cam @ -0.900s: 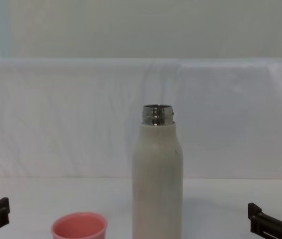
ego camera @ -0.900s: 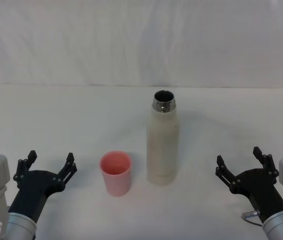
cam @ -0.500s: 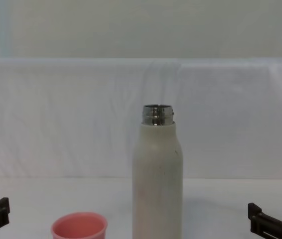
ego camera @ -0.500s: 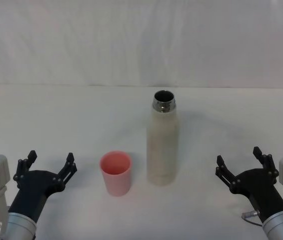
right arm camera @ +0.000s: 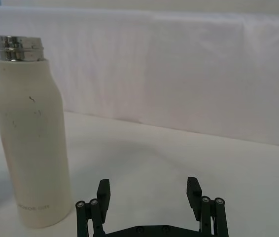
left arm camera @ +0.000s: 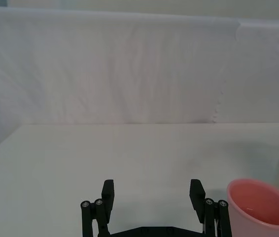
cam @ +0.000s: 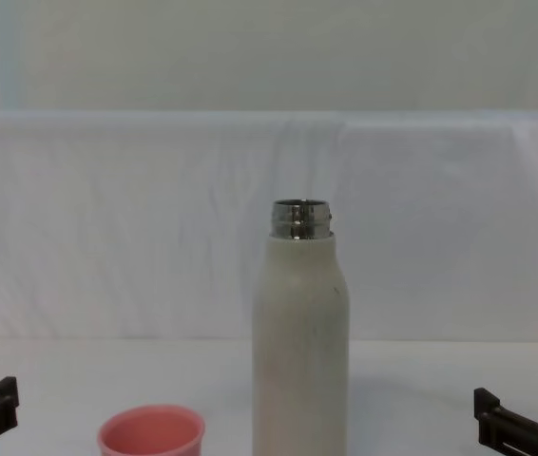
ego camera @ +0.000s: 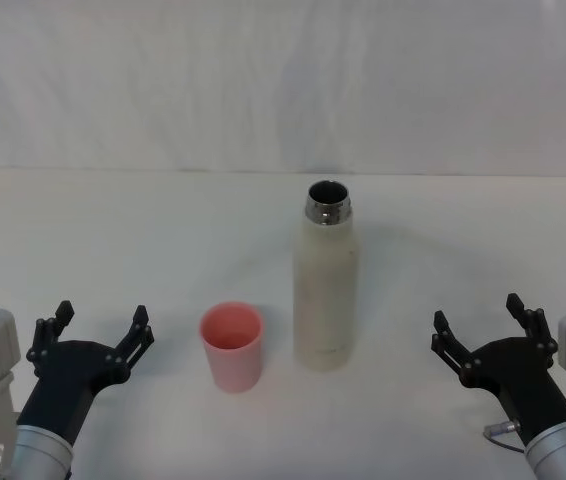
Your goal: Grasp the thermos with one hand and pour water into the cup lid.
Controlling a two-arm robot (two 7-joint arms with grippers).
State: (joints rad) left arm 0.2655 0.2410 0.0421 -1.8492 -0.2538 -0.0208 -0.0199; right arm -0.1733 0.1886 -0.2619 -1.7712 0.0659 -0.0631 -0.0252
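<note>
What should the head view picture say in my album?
Open thermos beside pink cup lid; both hands, left and right, open.

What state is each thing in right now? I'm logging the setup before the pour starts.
thermos: upright on the table, uncapped, not held.
cup lid: upright, mouth up, beside the thermos on the robot's left, apart from it.
left tool: open, low near the table's front, holding nothing.
right tool: open, low near the table's front, holding nothing.
</note>
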